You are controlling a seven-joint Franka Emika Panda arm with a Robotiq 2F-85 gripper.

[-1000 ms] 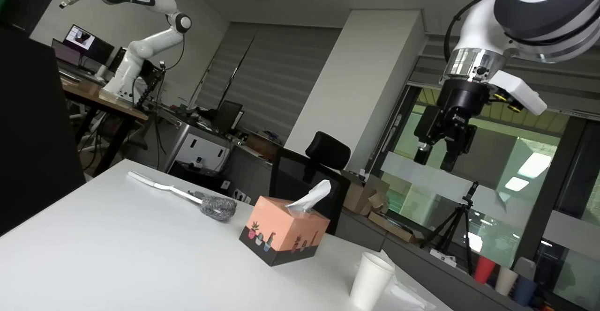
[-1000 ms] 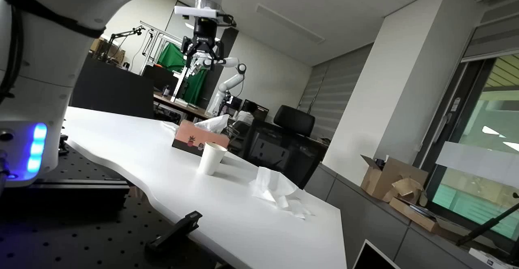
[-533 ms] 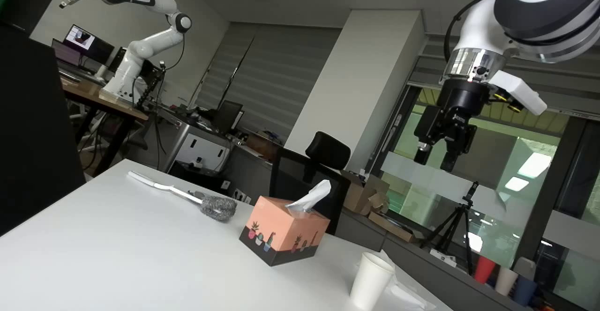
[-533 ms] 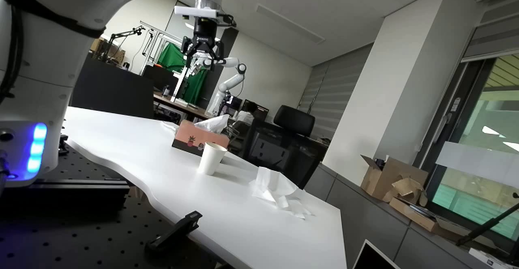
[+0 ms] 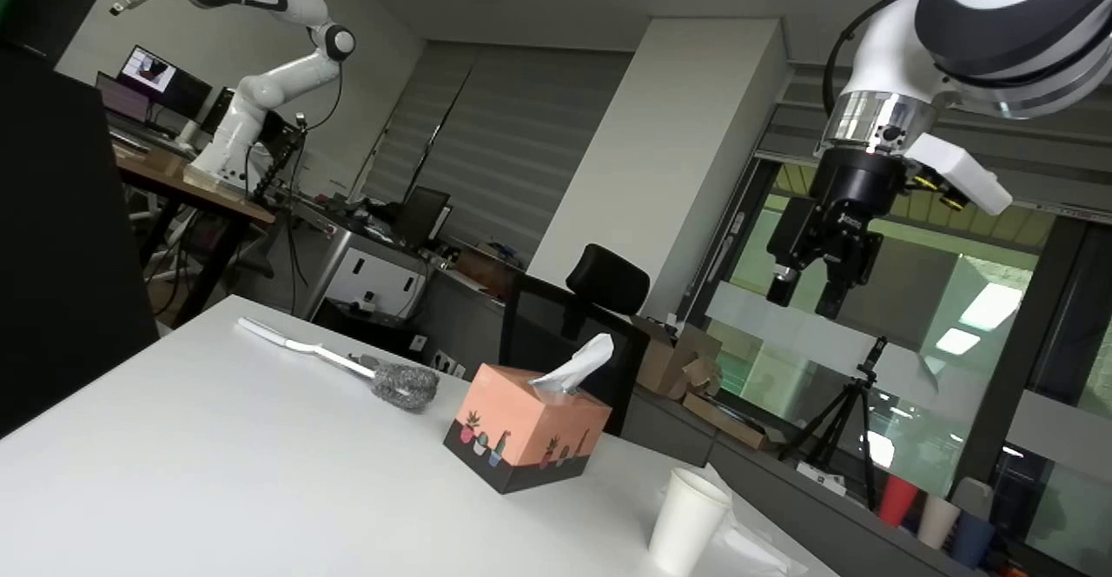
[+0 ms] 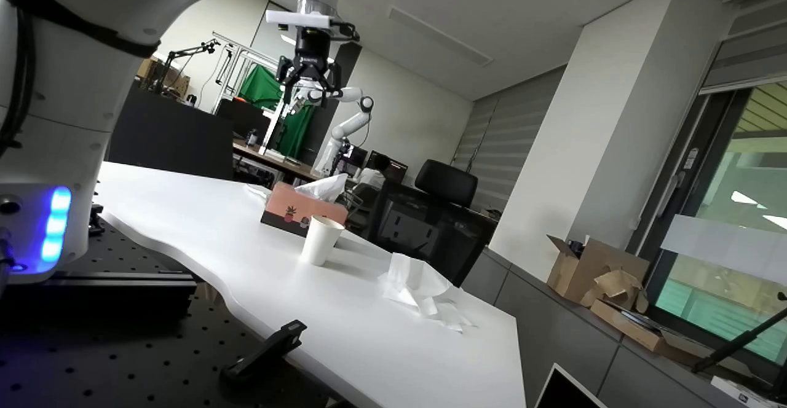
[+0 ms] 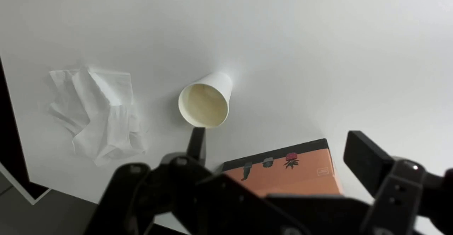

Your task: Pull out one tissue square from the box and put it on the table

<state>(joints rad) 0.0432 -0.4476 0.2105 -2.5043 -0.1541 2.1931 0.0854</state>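
The salmon-pink tissue box (image 5: 521, 425) with a black base stands upright on the white table (image 5: 287, 481). A white tissue square (image 5: 584, 363) sticks up from its top; the tissue also shows in an exterior view (image 6: 323, 188). My gripper (image 5: 806, 297) hangs high above the table, well apart from the box. It is open and empty. In the wrist view the box (image 7: 283, 178) shows between the spread fingers of the gripper (image 7: 277, 136), far below. There the gripper body covers part of the box, and its tissue tuft is hidden.
A white paper cup (image 6: 321, 242) stands close to the box. A loose crumpled tissue (image 7: 102, 114) lies on the table beyond the cup. A brush with a grey head (image 5: 404, 386) lies on the box's other side. An office chair (image 6: 424, 211) stands behind the table.
My gripper has shifted only very slightly in the exterior views and stays open. The box, tissue and cup have not moved.
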